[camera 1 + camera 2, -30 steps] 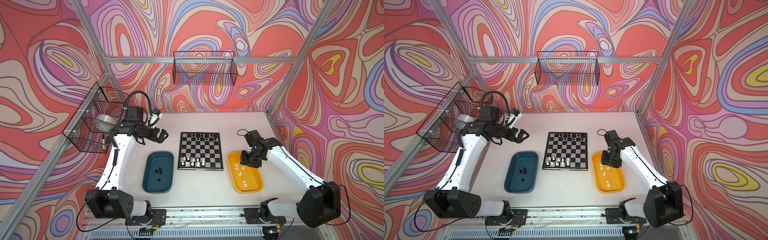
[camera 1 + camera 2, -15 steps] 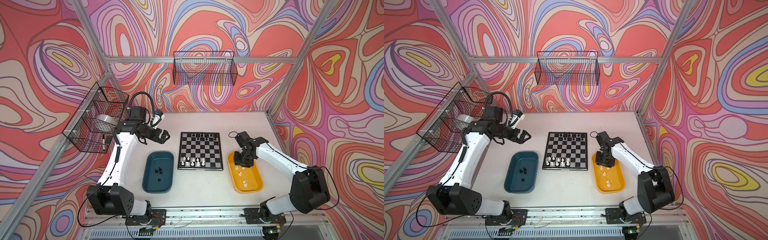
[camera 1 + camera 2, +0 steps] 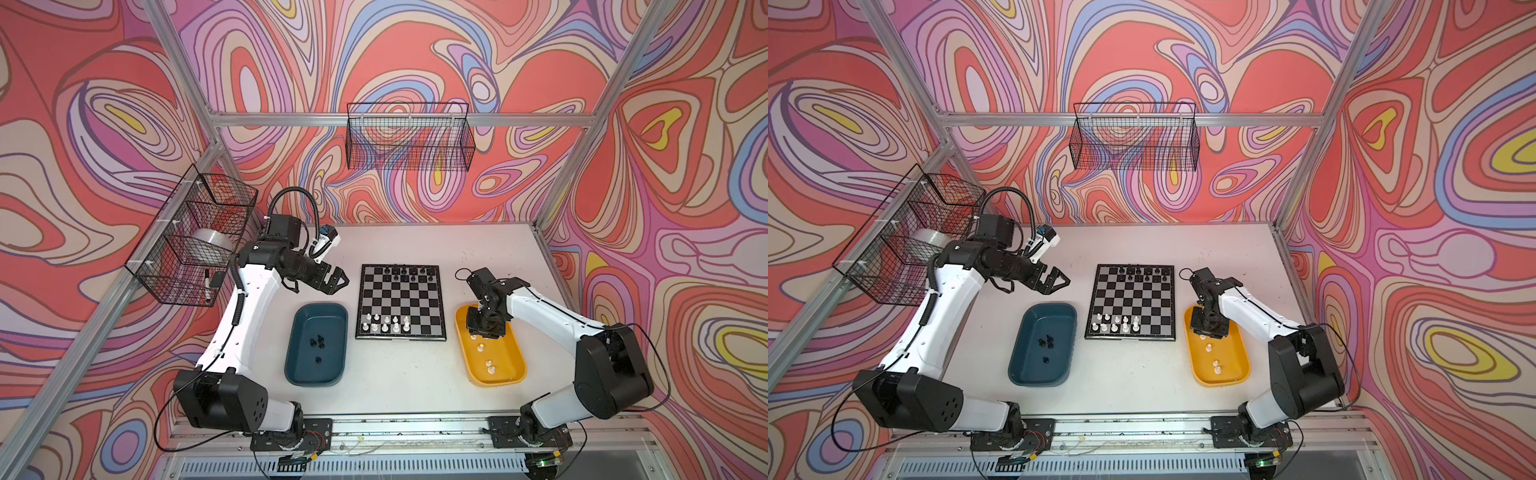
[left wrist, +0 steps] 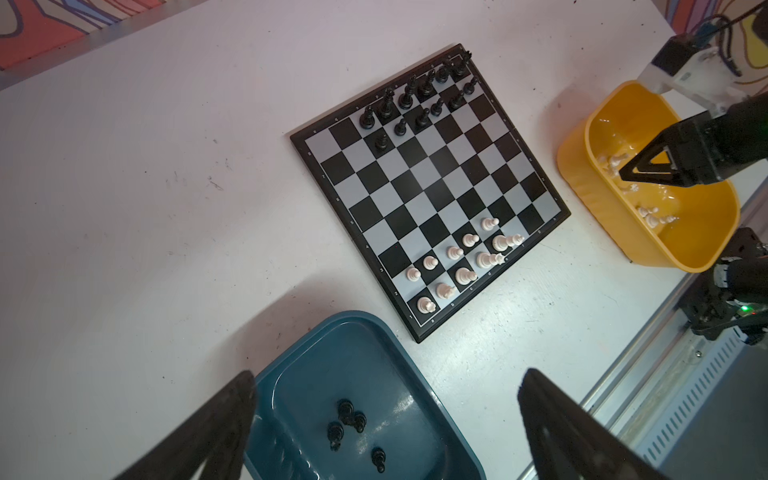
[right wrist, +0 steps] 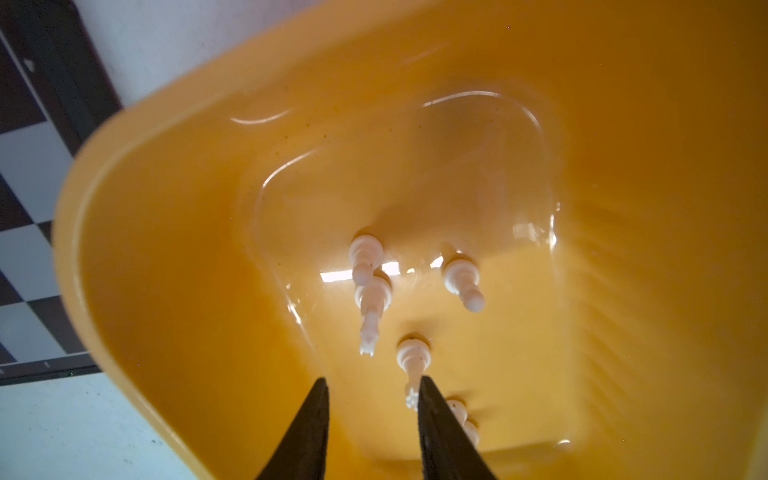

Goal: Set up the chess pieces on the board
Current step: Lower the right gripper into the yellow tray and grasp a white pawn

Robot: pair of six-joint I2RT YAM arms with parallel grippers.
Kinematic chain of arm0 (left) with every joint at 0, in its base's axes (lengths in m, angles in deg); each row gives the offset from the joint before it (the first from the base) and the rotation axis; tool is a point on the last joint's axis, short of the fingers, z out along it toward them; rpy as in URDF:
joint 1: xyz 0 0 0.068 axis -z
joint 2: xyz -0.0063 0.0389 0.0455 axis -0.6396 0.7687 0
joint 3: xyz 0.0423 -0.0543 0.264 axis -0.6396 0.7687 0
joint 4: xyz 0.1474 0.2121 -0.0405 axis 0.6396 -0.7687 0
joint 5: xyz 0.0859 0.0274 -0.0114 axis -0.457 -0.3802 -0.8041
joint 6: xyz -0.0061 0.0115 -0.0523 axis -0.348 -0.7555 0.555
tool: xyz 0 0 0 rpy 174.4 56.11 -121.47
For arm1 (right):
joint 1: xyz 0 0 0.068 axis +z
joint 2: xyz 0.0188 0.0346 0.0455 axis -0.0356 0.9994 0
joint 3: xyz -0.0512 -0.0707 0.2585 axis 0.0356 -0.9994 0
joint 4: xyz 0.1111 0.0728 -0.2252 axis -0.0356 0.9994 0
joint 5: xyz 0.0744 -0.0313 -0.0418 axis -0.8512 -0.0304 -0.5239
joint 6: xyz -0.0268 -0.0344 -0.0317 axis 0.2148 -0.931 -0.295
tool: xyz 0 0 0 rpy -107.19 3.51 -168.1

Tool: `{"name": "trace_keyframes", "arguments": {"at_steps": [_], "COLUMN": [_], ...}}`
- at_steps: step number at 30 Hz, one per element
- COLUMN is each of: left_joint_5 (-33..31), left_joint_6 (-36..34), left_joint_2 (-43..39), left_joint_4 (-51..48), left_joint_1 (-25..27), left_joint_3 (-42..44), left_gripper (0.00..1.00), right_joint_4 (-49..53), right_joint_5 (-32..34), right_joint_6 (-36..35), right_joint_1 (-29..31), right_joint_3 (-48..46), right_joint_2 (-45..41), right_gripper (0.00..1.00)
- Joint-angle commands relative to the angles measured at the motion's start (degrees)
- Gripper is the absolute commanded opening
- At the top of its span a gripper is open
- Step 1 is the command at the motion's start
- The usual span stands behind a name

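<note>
The board [image 3: 401,301] [image 3: 1131,301] lies mid-table, with black chess pieces [image 3: 405,272] on its two far rows and white chess pieces [image 3: 386,325] on its near rows. More black pieces [image 4: 349,419] lie in the teal tray [image 3: 316,374]. White ones [image 5: 372,286] lie in the yellow tray [image 3: 513,370]. My left gripper [image 3: 338,280] [image 4: 388,374] hovers open and empty left of the board, beyond the teal tray. My right gripper [image 3: 484,328] [image 5: 372,386] reaches down into the yellow tray's far end, open with a narrow gap and nothing in it. A white piece [image 5: 411,361] lies just beside one fingertip.
A wire basket [image 3: 195,237] with a tape roll hangs on the left wall, close behind the left arm. Another wire basket [image 3: 409,137] hangs on the back wall. An aluminium rail [image 3: 395,428] runs along the table's front edge.
My right gripper has moved toward the board side and down into the yellow tray's far end, its jaws narrowing. The left gripper has drifted a little to the right, still open.
</note>
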Motion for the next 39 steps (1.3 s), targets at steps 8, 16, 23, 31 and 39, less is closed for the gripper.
{"name": "trace_keyframes", "arguments": {"at_steps": [8, 16, 23, 31, 39], "left_joint_5": [12.21, 17.27, 16.71, 16.5, 16.0], "left_joint_6": [-6.25, -7.19, -6.58, -5.94, -5.62], "left_joint_2": [0.57, 0.51, 0.12, 0.1, 0.12], "left_joint_4": [-9.97, -11.34, -10.46, -9.87, -9.56], "left_joint_1": [3.41, 4.38, 4.53, 4.62, 4.64], "left_joint_3": [-4.28, -3.97, -2.84, -2.62, -2.91], "left_gripper": [0.98, 0.98, 0.98, 0.98, 0.98], "right_joint_4": [-3.7, -4.84, -4.91, -4.58, -5.36], "right_joint_5": [1.15, 1.43, 1.85, 2.92, 3.13], "right_joint_6": [1.35, 1.29, 1.34, 1.04, 0.47], "right_joint_1": [0.51, 0.51, 0.52, 0.48, 0.51], "right_joint_3": [-2.2, -2.65, -2.7, -2.95, -3.39], "right_joint_2": [1.72, 2.77, 3.66, 3.4, 2.95], "right_gripper": [0.33, 0.29, 0.24, 0.21, 0.21]}}
